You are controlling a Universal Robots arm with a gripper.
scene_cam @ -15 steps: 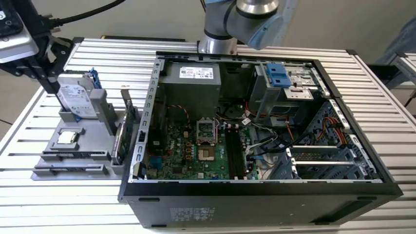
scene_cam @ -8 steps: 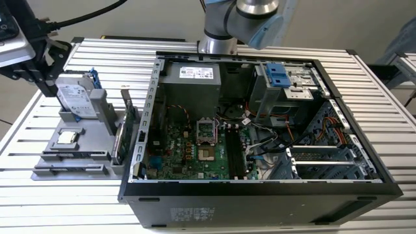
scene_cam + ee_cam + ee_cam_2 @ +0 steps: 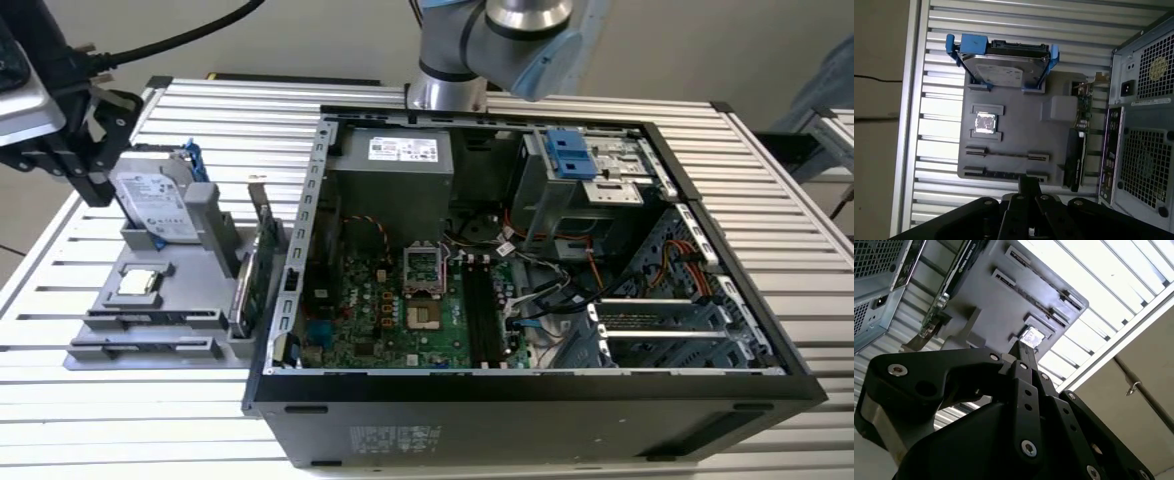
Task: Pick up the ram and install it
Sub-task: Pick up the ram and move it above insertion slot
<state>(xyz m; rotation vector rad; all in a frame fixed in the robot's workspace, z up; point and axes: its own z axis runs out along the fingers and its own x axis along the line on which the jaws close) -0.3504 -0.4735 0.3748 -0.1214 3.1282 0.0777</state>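
The gripper [image 3: 94, 193] is seen at the exterior view's left, held above the table [image 3: 787, 215] beside the far end of the tray [image 3: 174, 285]. It is close to the drive [image 3: 150, 205] and well apart from the case [image 3: 534, 400]. In both wrist views its fingers [image 3: 1029, 182] [image 3: 1021, 347] are shown pressed together, with nothing gripped between them.

The ram [image 3: 1004, 175] is taken to be the thin dark strip set on edge in the outermost slot, at the tray end opposite the drive. It is not touched by the gripper. Whether a second stick is held in the neighbouring slot cannot be told.

The drive is stood in its blue frame at the tray's other end. A square chip [image 3: 986, 123] is seated in a recess between drive and slots. A card [image 3: 1076, 150] is stood on edge along the tray side nearest the case.

The case is laid open on the table, just beside the tray, with its board [image 3: 400, 300] exposed.
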